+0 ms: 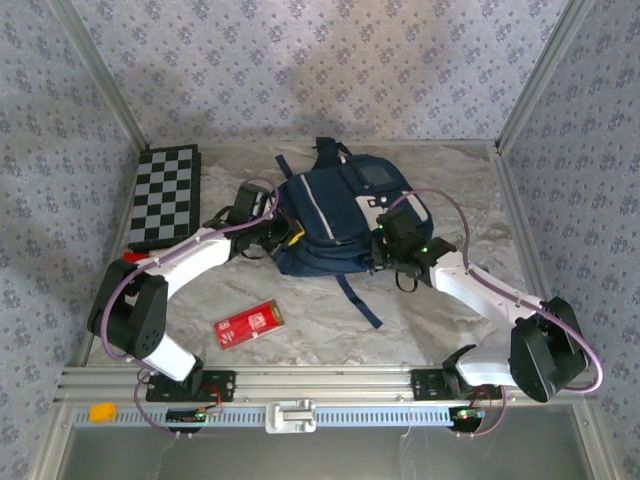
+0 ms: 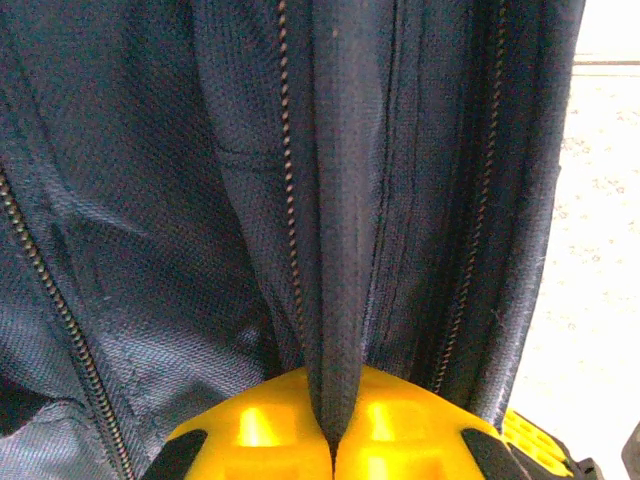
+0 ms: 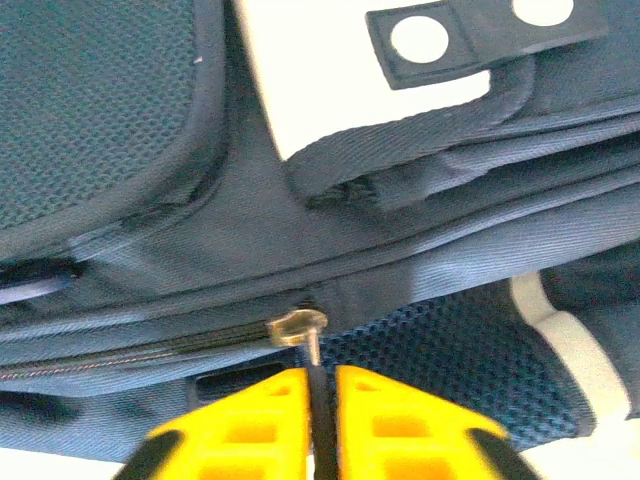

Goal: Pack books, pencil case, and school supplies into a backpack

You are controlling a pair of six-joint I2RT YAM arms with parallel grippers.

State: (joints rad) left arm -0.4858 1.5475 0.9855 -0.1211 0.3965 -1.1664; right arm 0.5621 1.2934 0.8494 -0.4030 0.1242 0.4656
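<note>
Pinching backpack (image 1: 335, 215) fold, left tool (image 2: 333, 445) clamped; right tool (image 3: 320, 410) grips zipper pull (image 3: 298, 326).

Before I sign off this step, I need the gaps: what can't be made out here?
Backpack interior: top view, its own fabric hides it.
Pencil case print: top view, too small.
Left fingers: left wrist view, cut by bottom edge.

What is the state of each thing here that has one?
backpack, lying on the table, gripped at both sides
left gripper, shut on a fold of the backpack
right gripper, shut on the zip pull
pencil case, lying flat on the table, unpacked
chequered board, lying flat
</note>
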